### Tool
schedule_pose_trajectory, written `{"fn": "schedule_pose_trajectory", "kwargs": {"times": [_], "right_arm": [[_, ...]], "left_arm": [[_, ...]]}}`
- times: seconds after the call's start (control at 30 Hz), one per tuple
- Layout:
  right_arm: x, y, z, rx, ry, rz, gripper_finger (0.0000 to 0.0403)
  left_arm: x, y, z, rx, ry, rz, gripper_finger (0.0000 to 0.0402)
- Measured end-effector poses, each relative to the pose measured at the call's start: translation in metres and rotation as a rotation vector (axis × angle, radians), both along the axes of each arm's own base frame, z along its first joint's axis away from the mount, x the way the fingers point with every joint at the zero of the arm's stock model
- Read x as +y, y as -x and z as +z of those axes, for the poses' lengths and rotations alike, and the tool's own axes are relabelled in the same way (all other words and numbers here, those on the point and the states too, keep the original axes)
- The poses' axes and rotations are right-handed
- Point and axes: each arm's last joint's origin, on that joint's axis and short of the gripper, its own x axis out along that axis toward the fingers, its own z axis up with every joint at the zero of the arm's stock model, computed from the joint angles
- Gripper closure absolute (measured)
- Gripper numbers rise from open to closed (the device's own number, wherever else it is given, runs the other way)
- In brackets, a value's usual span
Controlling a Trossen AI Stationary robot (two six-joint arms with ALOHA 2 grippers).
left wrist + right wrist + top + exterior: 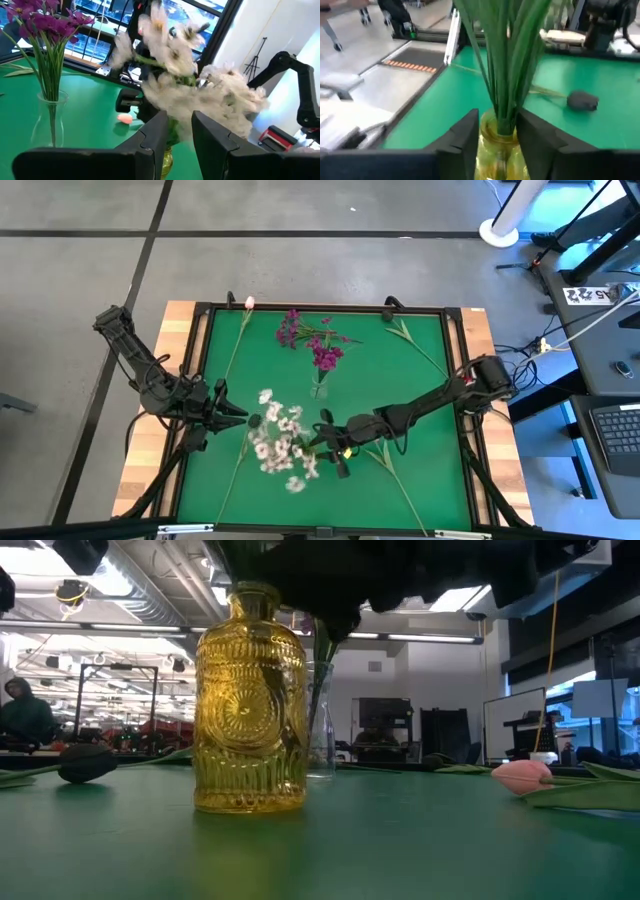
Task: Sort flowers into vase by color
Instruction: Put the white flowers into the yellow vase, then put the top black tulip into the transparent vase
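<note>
Right claw (495,137) straddling yellow vase (501,150), parted

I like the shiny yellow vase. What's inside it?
Green stems stand in the yellow vase's neck, topped by white blossoms. The right gripper brackets the neck. The patterned glass hides the stems' lower ends.

Both arms were matte black, slim jointed links with thin cables alongside. The right gripper (337,452) bore a small yellow-green mark; fingers (150,135) were dark, flat-sided blocks.
</note>
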Motion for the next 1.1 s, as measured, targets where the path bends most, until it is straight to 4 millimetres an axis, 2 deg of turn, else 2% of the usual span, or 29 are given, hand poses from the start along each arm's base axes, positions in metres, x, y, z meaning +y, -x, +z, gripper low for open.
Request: {"fn": "schedule_pose_trajectory", "kwargs": {"times": [0.17,0.33,0.5,0.83,0.93,1.1], "right_arm": [[-0.003,0.009,0.010,0.082,0.027,-0.002,0.0234],[-0.009,0.024,0.026,0.190,0.027,-0.018,0.0216],[-0.011,0.030,0.042,0.159,0.003,-0.011,0.0212],[-0.012,0.034,0.040,0.202,0.031,-0.017,0.0212],[-0.016,0.043,0.044,0.275,0.056,-0.053,0.0212],[-0.029,0.071,0.050,0.483,0.095,-0.174,0.0212]], "left_arm": [[0.000,0.000,0.000,0.001,0.000,0.000,0.0315],[0.000,0.000,0.000,0.003,-0.002,0.000,0.0315],[0.000,0.000,-0.001,0.004,-0.003,0.000,0.0315],[0.000,0.000,-0.001,0.005,0.001,0.000,0.0315],[0.000,0.000,-0.001,0.005,0.006,0.001,0.0315],[0.001,0.000,-0.003,0.028,0.034,0.041,0.0315]]}}
